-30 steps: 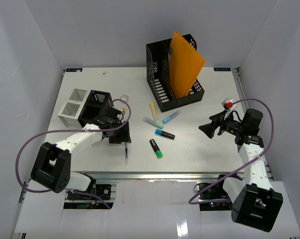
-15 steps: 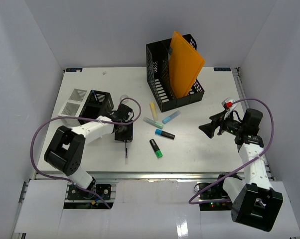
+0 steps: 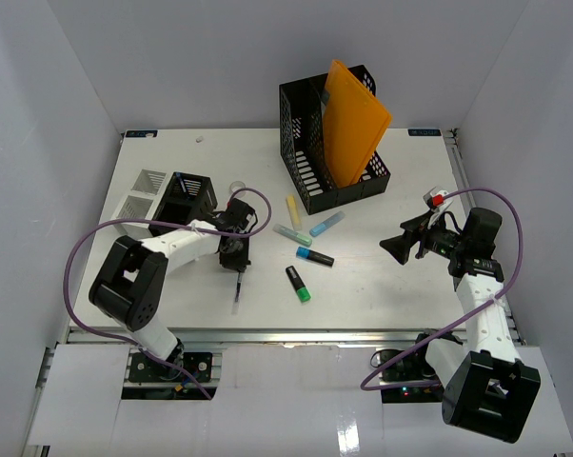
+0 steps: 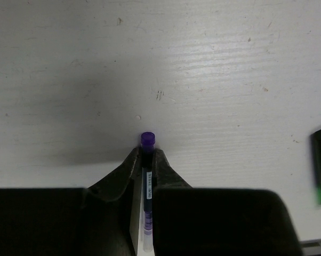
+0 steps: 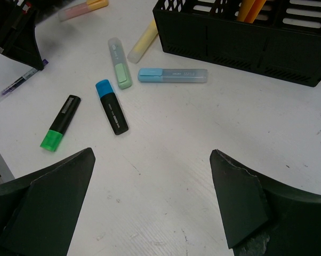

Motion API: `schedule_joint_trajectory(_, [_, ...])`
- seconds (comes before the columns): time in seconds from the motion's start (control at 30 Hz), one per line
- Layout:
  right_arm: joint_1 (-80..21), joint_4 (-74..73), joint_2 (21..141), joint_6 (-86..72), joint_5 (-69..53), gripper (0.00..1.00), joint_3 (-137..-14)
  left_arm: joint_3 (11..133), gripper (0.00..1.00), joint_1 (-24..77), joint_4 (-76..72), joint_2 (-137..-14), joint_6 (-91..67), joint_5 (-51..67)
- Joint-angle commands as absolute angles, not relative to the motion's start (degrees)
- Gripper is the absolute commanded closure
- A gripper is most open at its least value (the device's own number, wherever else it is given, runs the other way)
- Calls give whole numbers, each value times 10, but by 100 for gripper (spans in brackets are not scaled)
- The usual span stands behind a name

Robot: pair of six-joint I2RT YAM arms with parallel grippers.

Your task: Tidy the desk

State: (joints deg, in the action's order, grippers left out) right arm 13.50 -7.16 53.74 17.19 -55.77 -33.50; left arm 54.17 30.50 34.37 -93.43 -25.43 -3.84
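1 white desk (image 3: 382,286) carries everything. It looks heavy and stiff, with nothing to grip, so the loose things on it are what to take. It spreads out under the black holder (image 3: 310,162) on all sides. Right fingers (image 5: 48,208), wide apart, hover above the desk, right of the holder and nearer. 5 markers (image 3: 315,256) lie just before the holder. Left fingers (image 4: 120,181), down at the desk left of the holder, pinch a pen (image 4: 147,140) just behind its purple cap.

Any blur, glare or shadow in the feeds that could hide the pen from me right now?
Left wrist: the pen has a sharp cap, but its barrel is shaded between the fingers of the left gripper, and a soft shadow darkens the desk beside it. Right wrist: highlighters are sharp. Top external: even light.
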Motion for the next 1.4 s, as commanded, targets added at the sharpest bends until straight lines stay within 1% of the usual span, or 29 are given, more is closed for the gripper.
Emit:
schedule_joint_trajectory(0.0, [135, -67, 534, 178, -559, 5, -341, 543, 96, 307, 340, -918, -253, -35])
schedule_joint_trajectory(0.03, [135, -67, 534, 178, -560, 5, -341, 544, 98, 307, 339, -915, -253, -33])
schedule_joint_trajectory(0.1, [135, -67, 534, 177, -559, 5, -342, 547, 100, 307, 339, -907, -253, -30])
schedule_joint_trajectory(0.2, [135, -68, 533, 177, -558, 5, -342, 560, 100, 305, 340, -885, -252, -26])
schedule_joint_trajectory(0.33, [135, -68, 532, 178, -558, 5, -342, 594, 100, 283, 308, -817, -243, 4])
schedule_joint_trajectory(0.43, [135, -67, 531, 178, -559, 5, -342, 609, 100, 249, 255, -761, -229, 34])
schedule_joint_trajectory(0.5, [135, -67, 529, 177, -561, 5, -342, 609, 100, 199, 185, -715, -221, 68])
schedule_joint_trajectory(0.63, [135, -68, 530, 178, -562, 5, -342, 580, 100, 116, 32, -680, -192, 114])
schedule_joint_trajectory(0.77, [135, -68, 530, 178, -562, 5, -343, 566, 100, 58, -85, -689, -177, 121])
schedule_joint_trajectory(0.93, [135, -68, 529, 179, -561, 5, -343, 526, 100, 21, -293, -716, -158, 64])
schedule_joint_trajectory(1.03, [135, -68, 531, 179, -563, 5, -344, 528, 100, 8, -341, -750, -149, 30])
schedule_joint_trajectory(1.13, [135, -68, 532, 179, -566, 5, -344, 536, 100, 2, -370, -786, -147, 27])
schedule_joint_trajectory(1.37, [135, -68, 532, 178, -568, 5, -345, 530, 100, -11, -377, -819, -122, 12])
